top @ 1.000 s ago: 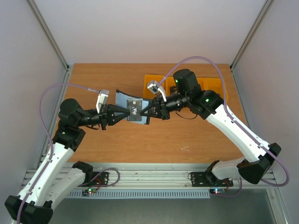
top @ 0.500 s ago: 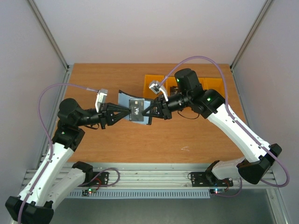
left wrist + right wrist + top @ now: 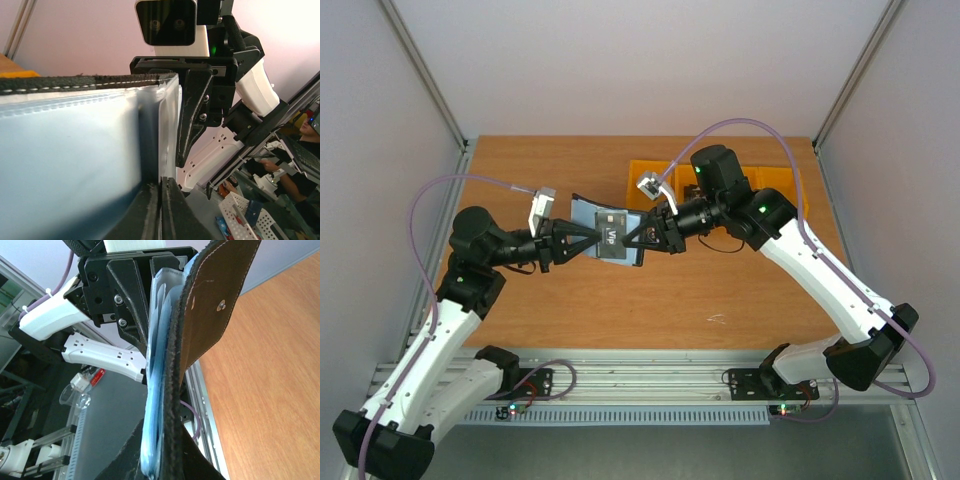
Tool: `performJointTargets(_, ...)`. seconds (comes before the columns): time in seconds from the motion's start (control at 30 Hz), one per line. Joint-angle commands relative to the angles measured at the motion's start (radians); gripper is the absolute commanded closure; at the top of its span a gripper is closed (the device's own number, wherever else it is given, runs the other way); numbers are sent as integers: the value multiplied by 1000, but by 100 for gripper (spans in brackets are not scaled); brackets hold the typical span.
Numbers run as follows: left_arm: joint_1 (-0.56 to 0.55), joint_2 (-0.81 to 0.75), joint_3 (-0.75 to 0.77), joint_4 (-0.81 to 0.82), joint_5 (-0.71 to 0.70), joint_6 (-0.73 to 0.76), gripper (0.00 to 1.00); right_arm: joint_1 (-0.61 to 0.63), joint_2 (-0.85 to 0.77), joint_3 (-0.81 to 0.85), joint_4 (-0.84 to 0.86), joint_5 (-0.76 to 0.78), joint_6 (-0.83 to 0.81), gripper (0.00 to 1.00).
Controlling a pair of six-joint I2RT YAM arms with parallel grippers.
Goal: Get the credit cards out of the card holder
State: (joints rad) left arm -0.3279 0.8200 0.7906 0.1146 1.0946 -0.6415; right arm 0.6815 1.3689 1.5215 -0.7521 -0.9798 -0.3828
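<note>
— Leans slightly toward 3 o'clock at the left elbow; otherwise sits as before.
— Jaws?
— Pinched tight on the card holder [image 3: 586, 214]: left gripper [image 3: 587, 243] from 9 o'clock, right gripper [image 3: 629, 240] from 3. Held above mid-table [image 3: 620, 300], dark credit card [image 3: 611, 238] showing.

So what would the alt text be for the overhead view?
A robot's left gripper and right gripper pinch opposite sides of an open card holder, holding it above a wooden table; a dark card with white lettering shows inside.

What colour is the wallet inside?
Pale blue inside the wallet; the left wrist view shows it best.
</note>
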Motion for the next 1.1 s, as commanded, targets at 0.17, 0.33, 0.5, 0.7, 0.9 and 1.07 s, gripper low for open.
performJointTargets(0.17, -8, -18, 23, -3, -32, 17, 100, -3, -24, 17, -3, -1, -31, 89)
performJointTargets(0.33, 12, -40, 21, -32, -50, 33, 100, -47, -74, -51, -4, 15, -23, 95)
performJointTargets(0.5, 39, -53, 23, -96, -83, 76, 100, -73, -98, -72, -28, 15, -23, 96)
performJointTargets(0.7, 68, -73, 30, -239, -143, 143, 100, -108, -108, -106, -70, 132, -18, 99)
performJointTargets(0.9, 86, -125, 37, -403, -586, 293, 100, -140, 77, -153, -130, 238, 95, 99)
performJointTargets(1.07, 86, -145, 21, -403, -705, 315, 100, -26, 273, -100, -53, 239, 147, 99)
